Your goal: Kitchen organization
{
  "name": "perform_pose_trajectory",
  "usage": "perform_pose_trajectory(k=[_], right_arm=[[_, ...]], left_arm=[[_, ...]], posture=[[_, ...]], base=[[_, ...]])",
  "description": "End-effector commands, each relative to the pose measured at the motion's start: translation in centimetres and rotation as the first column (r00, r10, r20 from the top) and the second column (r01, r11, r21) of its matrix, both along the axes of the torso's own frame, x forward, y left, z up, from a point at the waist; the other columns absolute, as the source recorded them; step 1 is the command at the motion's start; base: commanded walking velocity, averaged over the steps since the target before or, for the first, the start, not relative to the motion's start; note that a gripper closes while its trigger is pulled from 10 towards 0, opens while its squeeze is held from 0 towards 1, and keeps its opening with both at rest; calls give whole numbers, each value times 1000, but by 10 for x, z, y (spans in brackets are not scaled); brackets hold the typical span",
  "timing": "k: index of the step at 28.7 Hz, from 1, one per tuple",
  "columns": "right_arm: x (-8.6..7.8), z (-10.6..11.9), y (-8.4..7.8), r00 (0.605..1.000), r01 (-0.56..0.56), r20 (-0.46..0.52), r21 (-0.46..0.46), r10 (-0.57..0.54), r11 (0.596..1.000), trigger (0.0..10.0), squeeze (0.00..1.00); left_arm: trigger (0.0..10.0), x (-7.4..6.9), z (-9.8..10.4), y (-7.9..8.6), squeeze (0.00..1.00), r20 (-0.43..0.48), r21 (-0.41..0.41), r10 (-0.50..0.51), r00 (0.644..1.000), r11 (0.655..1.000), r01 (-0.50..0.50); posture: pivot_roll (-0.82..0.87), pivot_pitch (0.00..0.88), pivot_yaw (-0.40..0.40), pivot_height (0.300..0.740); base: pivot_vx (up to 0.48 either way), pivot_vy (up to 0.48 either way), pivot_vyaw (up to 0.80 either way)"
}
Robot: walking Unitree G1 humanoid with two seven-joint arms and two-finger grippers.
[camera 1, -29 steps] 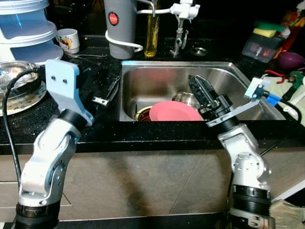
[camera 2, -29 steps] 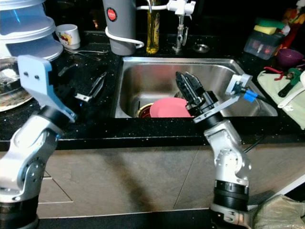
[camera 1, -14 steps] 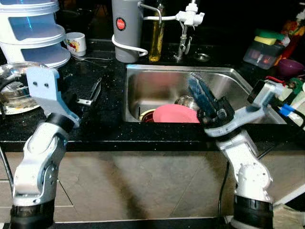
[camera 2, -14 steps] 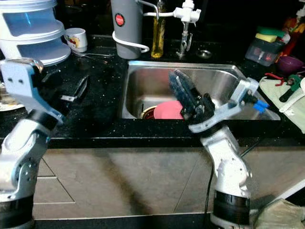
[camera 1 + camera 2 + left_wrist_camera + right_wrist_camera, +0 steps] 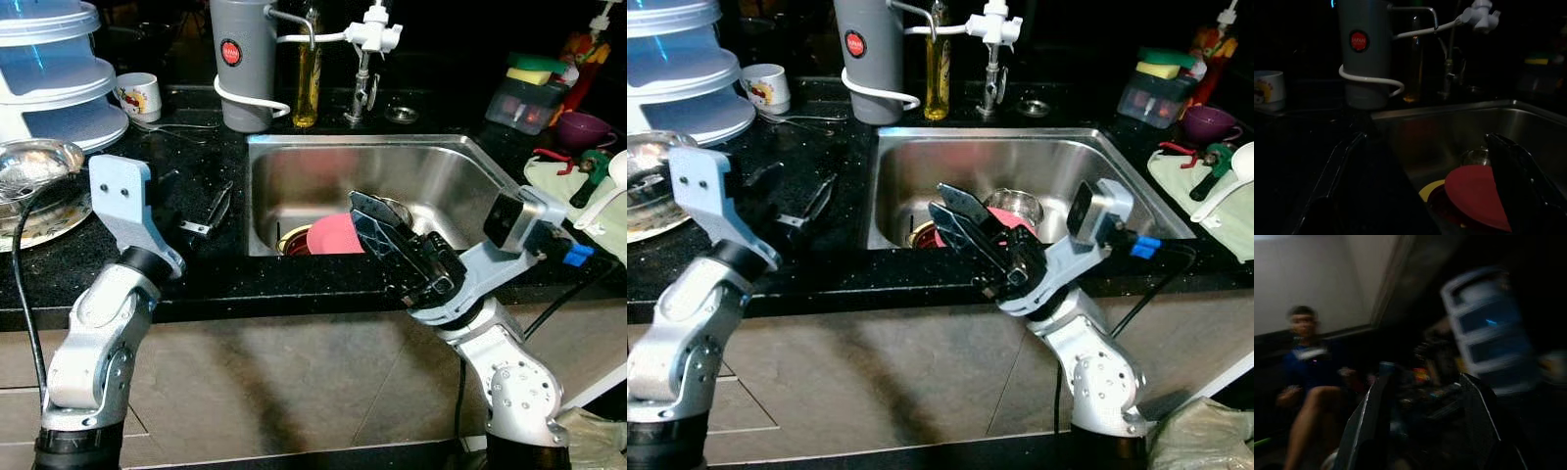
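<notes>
A pink plate [image 5: 328,235] lies in the steel sink [image 5: 323,162] on top of a yellow-rimmed dish [image 5: 291,238], with a steel bowl [image 5: 397,208] behind it. My right gripper [image 5: 938,199] is open and holds nothing. It hangs over the sink's front rim, just in front of the plate, and points toward my left. Its two fingers [image 5: 1366,421] stand well apart in the blurred right wrist view. My left gripper [image 5: 220,201] rests low over the black counter left of the sink, shut and empty.
A grey water filter, an oil bottle [image 5: 306,69] and the faucet [image 5: 367,39] stand behind the sink. A mug [image 5: 139,95], a white-and-blue stacked container [image 5: 54,69] and steel dishes [image 5: 34,166] sit at left. A sponge box [image 5: 534,93] and a purple bowl [image 5: 583,127] sit at right. A seated person [image 5: 1308,362] is in the right wrist view.
My right gripper has drawn back from above the plate to the sink's front rim and swung toward my left. The camera has shifted. The left arm has barely moved.
</notes>
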State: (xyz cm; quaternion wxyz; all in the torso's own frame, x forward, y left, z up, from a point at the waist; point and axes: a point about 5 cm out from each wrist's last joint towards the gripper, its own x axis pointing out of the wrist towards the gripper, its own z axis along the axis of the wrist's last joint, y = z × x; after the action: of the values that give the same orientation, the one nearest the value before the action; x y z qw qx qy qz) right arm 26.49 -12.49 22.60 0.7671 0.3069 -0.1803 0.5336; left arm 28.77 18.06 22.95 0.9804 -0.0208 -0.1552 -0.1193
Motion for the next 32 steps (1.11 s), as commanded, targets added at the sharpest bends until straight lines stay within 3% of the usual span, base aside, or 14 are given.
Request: perform_pose_trajectory(k=[1, 5, 6, 8, 11, 15, 23, 32], right_arm=[[8, -6, -2, 998, 54, -27, -45, -55, 998, 10000, 0], [17, -12, -4, 988, 125, -82, -61, -130, 990, 10000, 0], [21, -13, -7, 983, 141, -114, -30, -144, 990, 10000, 0], [21, -12, -9, 986, 101, -136, 34, -95, 994, 10000, 0], [18, -11, -7, 991, 69, -120, 51, -63, 996, 10000, 0], [16, -13, -3, 992, 65, -108, 26, -62, 998, 10000, 0], [17, -12, -1, 993, 52, -108, 22, -49, 998, 10000, 0], [20, -10, 4, 994, 32, -110, 23, -29, 999, 10000, 0]], left_arm=[[10000, 0, -5, 7, 0, -12, 38, 58, 998, 998, -57], [10000, -3, -1, 6, 0, 13, 108, 91, 996, 990, -92], [10000, -5, 1, 4, 0, 21, 113, 96, 995, 989, -98], [10000, -7, 1, -1, 0, 21, 94, 85, 996, 992, -87], [10000, -9, 2, -7, 0, 22, 83, 63, 998, 994, -65], [10000, -8, 4, -17, 0, 34, 74, 39, 999, 996, -42], [10000, -2, 17, -21, 0, 84, 98, 45, 995, 994, -53], [10000, 4, 34, -17, 0, 157, 196, 76, 985, 975, -106]], posture=[[30, 0, -55, 740], [38, 0, -61, 740], [43, 0, -63, 740], [42, 0, -65, 740], [39, 0, -67, 740], [39, 0, -70, 740], [41, 0, -78, 740], [53, 0, -91, 740]], base=[[0, 0, 0], [0, 0, 0], [0, 0, 0], [0, 0, 0], [0, 0, 0], [0, 0, 728], [0, 0, 731], [0, 0, 733]])
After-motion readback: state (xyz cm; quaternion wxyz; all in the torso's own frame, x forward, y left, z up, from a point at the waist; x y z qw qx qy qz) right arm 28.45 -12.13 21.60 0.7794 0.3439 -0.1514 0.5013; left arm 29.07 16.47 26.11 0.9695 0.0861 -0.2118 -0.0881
